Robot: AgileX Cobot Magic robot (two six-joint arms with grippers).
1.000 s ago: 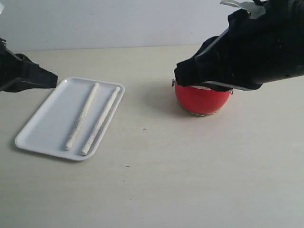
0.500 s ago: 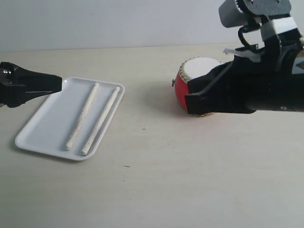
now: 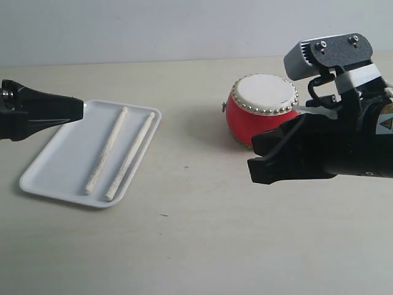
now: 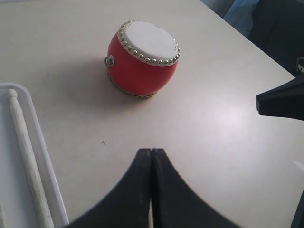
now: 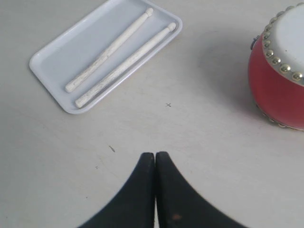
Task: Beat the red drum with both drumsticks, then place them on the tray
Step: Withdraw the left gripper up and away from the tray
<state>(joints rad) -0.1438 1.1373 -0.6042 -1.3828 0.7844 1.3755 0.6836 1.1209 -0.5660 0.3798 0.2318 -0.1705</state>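
The left gripper (image 4: 151, 152) has its black jaws clenched tip to tip, grasping nothing, over the pale tabletop (image 3: 196, 246). Just beside them runs the rim of the white tray (image 3: 54, 161). Well ahead of them stands the red drum (image 4: 141, 71), upright with its white head up. The right gripper (image 5: 155, 155) is likewise clenched and empty, with the drum near one side of its jaws. Farther ahead of those jaws, both drumsticks (image 5: 124, 67) lie side by side in the tray.
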